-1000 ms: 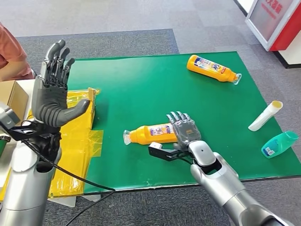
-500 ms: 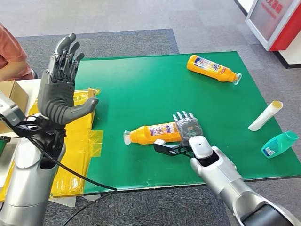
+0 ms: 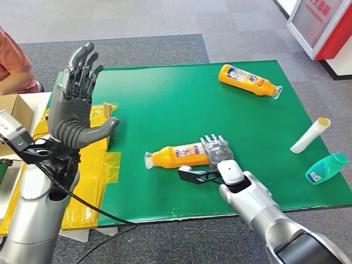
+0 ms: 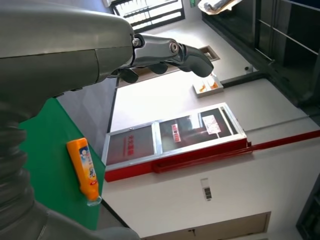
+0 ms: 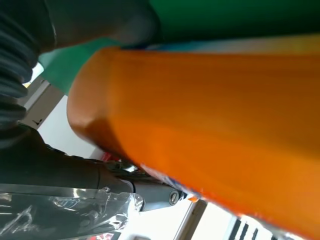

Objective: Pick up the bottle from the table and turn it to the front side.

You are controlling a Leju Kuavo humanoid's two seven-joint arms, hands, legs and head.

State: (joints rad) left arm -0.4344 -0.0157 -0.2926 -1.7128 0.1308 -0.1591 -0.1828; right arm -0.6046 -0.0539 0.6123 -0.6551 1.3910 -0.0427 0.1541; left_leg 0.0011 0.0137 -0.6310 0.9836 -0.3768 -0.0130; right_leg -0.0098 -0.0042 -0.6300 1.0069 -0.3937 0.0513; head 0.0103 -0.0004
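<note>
Bottle (image 3: 178, 155), the orange one lying on its side near the front edge of the green table (image 3: 166, 99), is our target, and our right hand (image 3: 216, 151) now sits at its base end, fingers wrapped over the body. Over the last second that arm pushed forward and the hand settled closer on the bottle, which has barely shifted; we judge the grasp nearly made, the lift and turn not yet begun. Our left hand (image 3: 75, 104) has risen a little and drifted inward, fingers spread, holding nothing. The right wrist view shows the orange body pressed close between thumb and fingers, which the head view hides. The left wrist view catches the second orange bottle (image 4: 83, 170) at the table's far side.
</note>
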